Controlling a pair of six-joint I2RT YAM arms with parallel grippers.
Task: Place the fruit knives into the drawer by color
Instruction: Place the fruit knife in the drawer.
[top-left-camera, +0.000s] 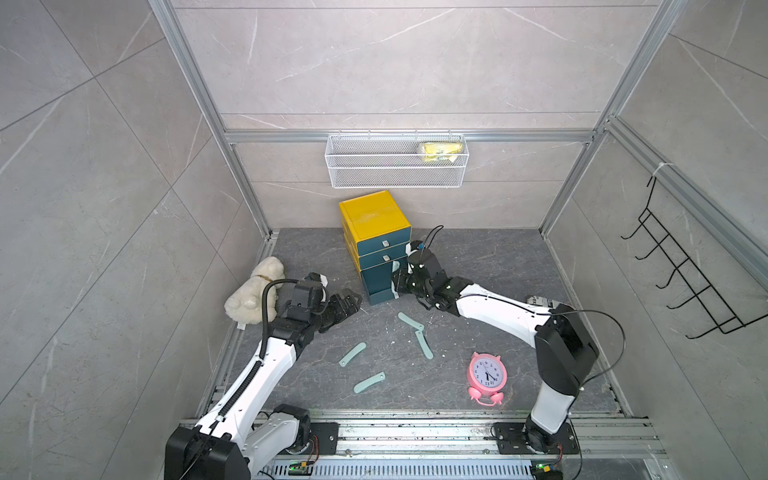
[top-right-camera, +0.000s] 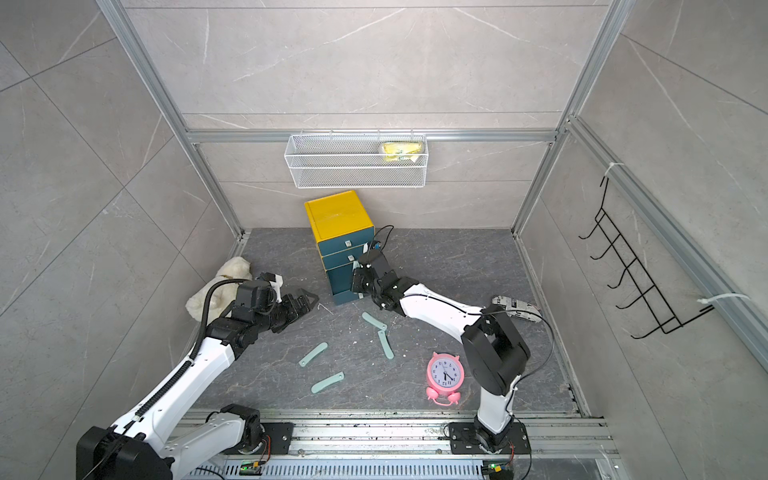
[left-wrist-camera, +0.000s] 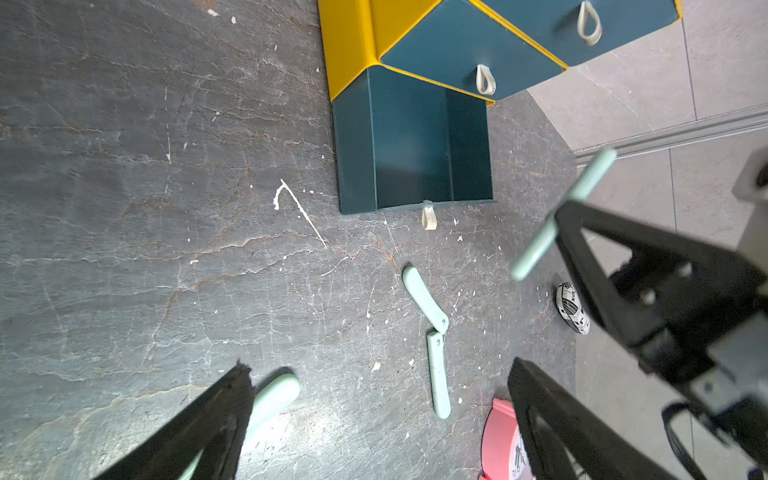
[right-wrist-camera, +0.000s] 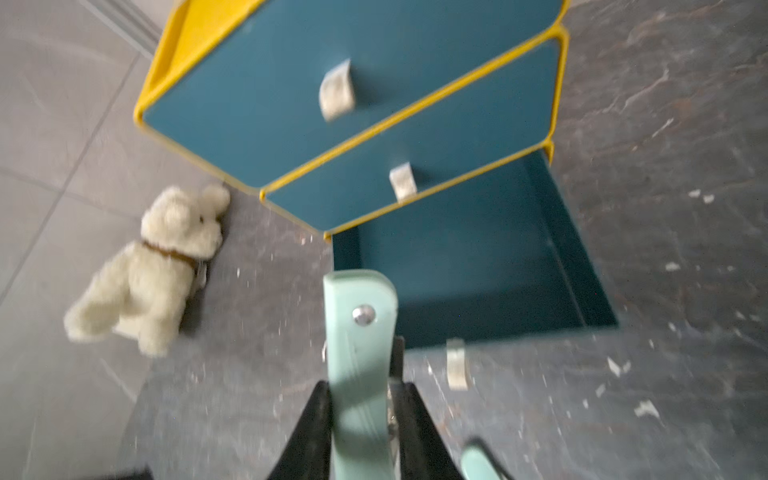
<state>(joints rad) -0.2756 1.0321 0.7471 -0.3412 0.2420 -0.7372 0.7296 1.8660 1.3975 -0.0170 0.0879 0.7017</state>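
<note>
Right gripper (right-wrist-camera: 361, 399) pinching mint fruit knife (right-wrist-camera: 359, 328) — long axis across fingers, rivet end leading. Open bottom drawer (top-left-camera: 376, 284) just beside, at gripper's 9 o'clock in a top view; right arm nearer. Left gripper (top-left-camera: 351, 300) spread wide, empty, at drawer's 8 o'clock. Four mint knives (top-left-camera: 369, 382) loose on table (top-left-camera: 478, 270) — 5 to 6 o'clock of drawer.

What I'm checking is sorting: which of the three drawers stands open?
The bottom drawer: pulled out, inside showing; the middle drawer and top drawer sit shut.
</note>
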